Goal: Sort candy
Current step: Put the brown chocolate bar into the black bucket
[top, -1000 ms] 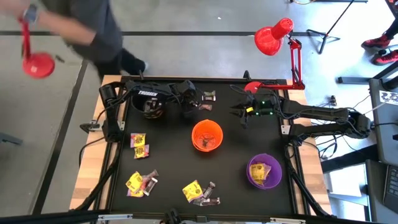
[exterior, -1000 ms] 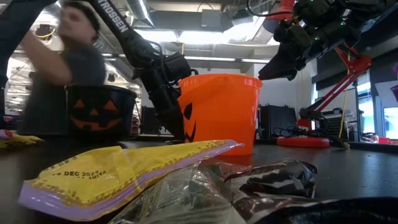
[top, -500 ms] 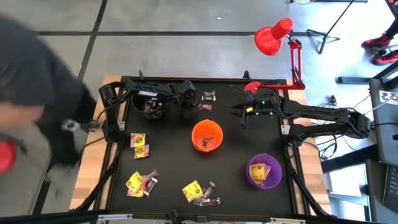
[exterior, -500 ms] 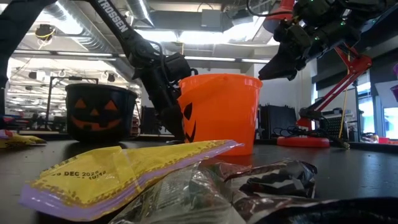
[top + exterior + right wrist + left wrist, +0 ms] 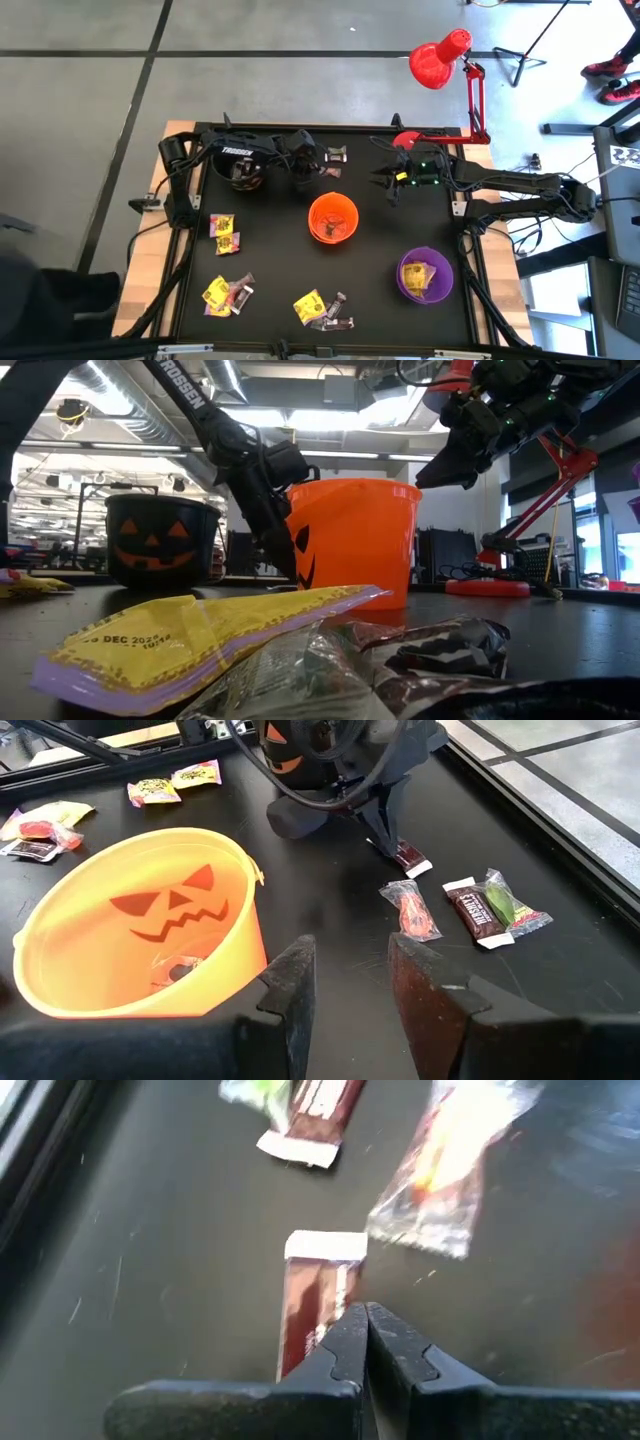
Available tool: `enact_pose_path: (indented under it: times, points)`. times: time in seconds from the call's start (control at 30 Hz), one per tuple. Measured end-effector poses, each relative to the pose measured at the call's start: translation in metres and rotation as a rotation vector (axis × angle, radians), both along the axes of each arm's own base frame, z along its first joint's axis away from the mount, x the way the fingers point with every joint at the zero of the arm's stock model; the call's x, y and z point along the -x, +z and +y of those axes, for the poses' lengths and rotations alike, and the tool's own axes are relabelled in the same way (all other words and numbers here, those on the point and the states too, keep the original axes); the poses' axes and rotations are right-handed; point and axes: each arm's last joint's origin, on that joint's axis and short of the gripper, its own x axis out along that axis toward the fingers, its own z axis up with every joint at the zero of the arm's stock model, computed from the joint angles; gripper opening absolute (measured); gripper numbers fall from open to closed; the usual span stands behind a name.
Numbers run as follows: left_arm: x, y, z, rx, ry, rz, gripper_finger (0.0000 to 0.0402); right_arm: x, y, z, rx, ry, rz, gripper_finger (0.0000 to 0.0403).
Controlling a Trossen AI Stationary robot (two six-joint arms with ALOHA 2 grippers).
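**Supervisor:** Report sorting progress.

**Operator:** I judge it partly done. The purple cup [image 5: 425, 277] holds yellow candy, and the orange cup [image 5: 333, 219] has a few pieces inside. Left to sort: a yellow pair [image 5: 225, 229] near the table's left edge, two mixed clusters [image 5: 228, 293] and [image 5: 324, 310] along the near edge, and some pieces at the far edge by the left gripper [image 5: 305, 177].

**Supervisor:** Gripper states?

**Operator:** The left gripper is shut on nothing, just above a brown wrapped bar [image 5: 315, 1302] low at the tabletop, between the black cup [image 5: 246, 174] and the orange cup. The right gripper [image 5: 392, 184] hangs above the table beside the orange cup, fingers parted, holding nothing.

**Supervisor:** Which views differ?

**Operator:** The left wrist view shows the shut fingers just above the bar. The right wrist view [image 5: 350, 982] adds the two neighbouring sweets, an orange-red one [image 5: 410, 912] and a brown one [image 5: 478, 911]. The high view alone shows all piles; the low view is blocked by near wrappers [image 5: 200, 635].
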Motion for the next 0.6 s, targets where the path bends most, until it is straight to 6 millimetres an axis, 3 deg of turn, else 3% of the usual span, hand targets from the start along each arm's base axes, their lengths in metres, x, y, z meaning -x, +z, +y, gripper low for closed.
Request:
enact_pose_path:
  times: [0.33, 0.6]
  points:
    - [-0.001, 0.010, -0.001, -0.023, 0.053, -0.037, 0.0010, 0.000, 0.000, 0.000, 0.000, 0.000, 0.000, 0.0127]
    - [0.003, 0.010, 0.005, -0.024, 0.097, -0.035, 0.0122, 0.000, 0.000, 0.000, 0.000, 0.000, 0.000, 0.0127]
